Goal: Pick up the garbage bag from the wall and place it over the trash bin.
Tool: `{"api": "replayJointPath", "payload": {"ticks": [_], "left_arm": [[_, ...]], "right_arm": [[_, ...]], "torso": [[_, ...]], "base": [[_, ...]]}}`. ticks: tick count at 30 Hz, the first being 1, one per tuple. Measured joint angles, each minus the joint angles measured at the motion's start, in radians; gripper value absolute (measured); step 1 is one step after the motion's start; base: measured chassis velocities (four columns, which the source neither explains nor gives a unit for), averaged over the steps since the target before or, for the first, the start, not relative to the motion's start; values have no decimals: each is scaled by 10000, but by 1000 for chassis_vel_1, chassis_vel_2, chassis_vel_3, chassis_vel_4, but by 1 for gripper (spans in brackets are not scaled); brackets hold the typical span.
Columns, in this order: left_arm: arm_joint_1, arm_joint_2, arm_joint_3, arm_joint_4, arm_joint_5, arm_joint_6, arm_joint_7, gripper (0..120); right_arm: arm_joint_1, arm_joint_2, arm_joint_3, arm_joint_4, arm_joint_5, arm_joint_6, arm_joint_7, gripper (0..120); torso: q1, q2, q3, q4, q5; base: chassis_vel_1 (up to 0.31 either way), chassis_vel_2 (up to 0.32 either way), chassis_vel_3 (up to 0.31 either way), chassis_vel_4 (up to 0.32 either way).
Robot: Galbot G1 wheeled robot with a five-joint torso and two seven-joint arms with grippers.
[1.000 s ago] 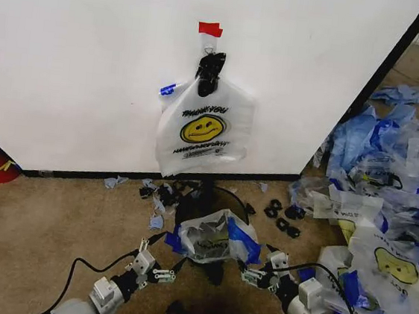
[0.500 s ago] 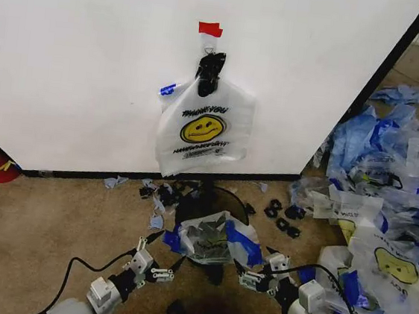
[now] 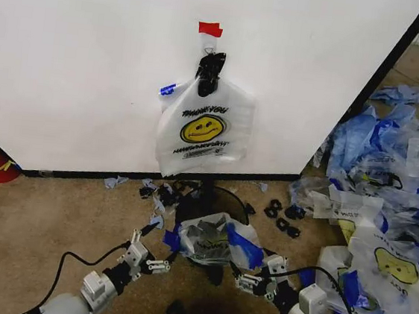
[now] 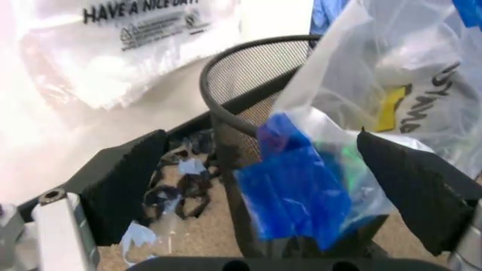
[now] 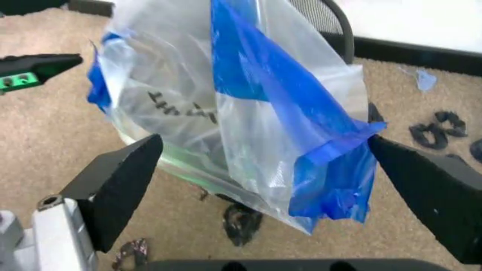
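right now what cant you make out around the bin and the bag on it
- Trash bin rim under the garbage bag: covered by plastic in the head view, so how far the bag sits over it is unclear.
- Bin base: cut off in the left wrist view.
- Bag print: crumpled, only partly readable.
- Left gripper and right gripper: open, beside the bag.

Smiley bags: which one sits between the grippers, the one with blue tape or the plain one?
The garbage bag with blue tape strips, draped on the trash bin between both grippers. The plain smiley bag hangs clipped on the wall, farther off.
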Motion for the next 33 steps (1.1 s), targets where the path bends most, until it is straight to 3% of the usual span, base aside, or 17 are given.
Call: {"api": "replayJointPath", "payload": {"ticks": [12, 23, 30, 33], "left_arm": [[262, 131, -997, -651, -436, 86, 8, 100], [-585, 63, -1894, -1809, -1665, 584, 6, 100], [-852, -194, -1868, -1840, -1866, 641, 250, 100], [-1682, -585, -1384, -1296, -2357, 611, 1049, 100]], "right_arm": [[27, -91, 181, 422, -10, 131, -7, 100], [722, 345, 881, 877, -225, 923, -425, 100], [623, 581, 1261, 871, -247, 1082, -420, 100], [571, 901, 1827, 764, -250, 1184, -406, 100]], "torso": [[0, 0, 0, 1, 1], [0, 0, 0, -1, 1], [0, 0, 0, 1, -2], [0, -1, 1, 1, -4]], "base": [[0, 0, 0, 0], [0, 0, 0, 0], [0, 0, 0, 0], [0, 0, 0, 0]]}}
